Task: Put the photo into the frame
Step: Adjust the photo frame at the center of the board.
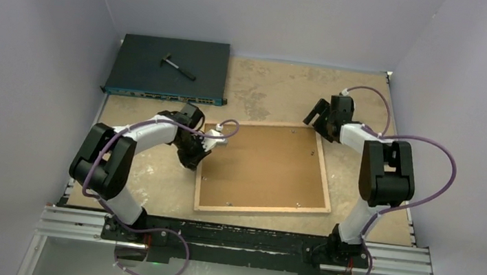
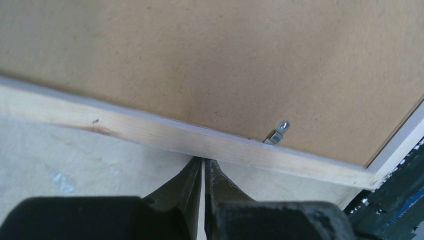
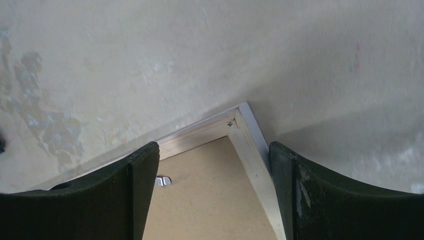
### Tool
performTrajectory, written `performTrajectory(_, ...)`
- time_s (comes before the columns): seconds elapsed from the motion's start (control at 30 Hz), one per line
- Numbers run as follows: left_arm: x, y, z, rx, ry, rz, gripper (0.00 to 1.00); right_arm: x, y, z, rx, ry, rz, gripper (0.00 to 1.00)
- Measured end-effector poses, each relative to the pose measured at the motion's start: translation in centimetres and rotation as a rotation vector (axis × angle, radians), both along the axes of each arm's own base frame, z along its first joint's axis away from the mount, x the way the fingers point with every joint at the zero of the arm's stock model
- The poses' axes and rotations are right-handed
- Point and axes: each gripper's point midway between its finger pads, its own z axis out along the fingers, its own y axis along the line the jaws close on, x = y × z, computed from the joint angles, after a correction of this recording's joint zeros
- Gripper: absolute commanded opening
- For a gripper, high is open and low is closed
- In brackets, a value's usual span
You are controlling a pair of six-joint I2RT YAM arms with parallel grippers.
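A thin rectangular picture frame (image 1: 260, 209) lay face down near the middle of a stained beige table (image 1: 368, 110), its light wood back rim upward and slightly skewed. A plain brown backing board (image 1: 261, 167) sat inside the rim, with a small metal tab (image 2: 280, 132) at its left edge. The left pincer (image 2: 203, 162) was closed to a thin slit, holding nothing, its tips against the frame's outer left edge. The right pincer (image 3: 212, 147) stood wide, one finger on either side of the frame's far right corner; whether it touched could not be told. Table surface stretched beyond the far and right edges. A dark flat box (image 1: 166, 66) sat at the far left corner, well apart.
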Motion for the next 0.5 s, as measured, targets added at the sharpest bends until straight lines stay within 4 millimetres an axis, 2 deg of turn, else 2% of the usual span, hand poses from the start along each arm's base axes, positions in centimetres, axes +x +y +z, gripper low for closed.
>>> performTrajectory(0.17, -1.7, -2.6, -0.1, 0.042, 0.023, -0.100, 0.04, 3.6, 0.4, 0.4, 0.018, -0.037, 0.007, 0.79)
performTrajectory(0.33, -4.7, -6.2, -0.3, 0.081, 0.087, -0.208, 0.07, 7.1, 1.5, 1.1, 0.013, -0.079, 0.032, 0.81)
performTrajectory(0.43, -6.9, -7.6, -0.2, 0.100, 0.119, -0.282, 0.15, 8.3, 2.8, 2.0, 0.003, -0.108, 0.055, 0.86)
performTrajectory(0.5, -7.7, -8.3, -0.1, 0.087, 0.129, -0.320, 0.20, 7.8, 4.3, 2.6, 0.020, -0.105, 0.086, 0.88)
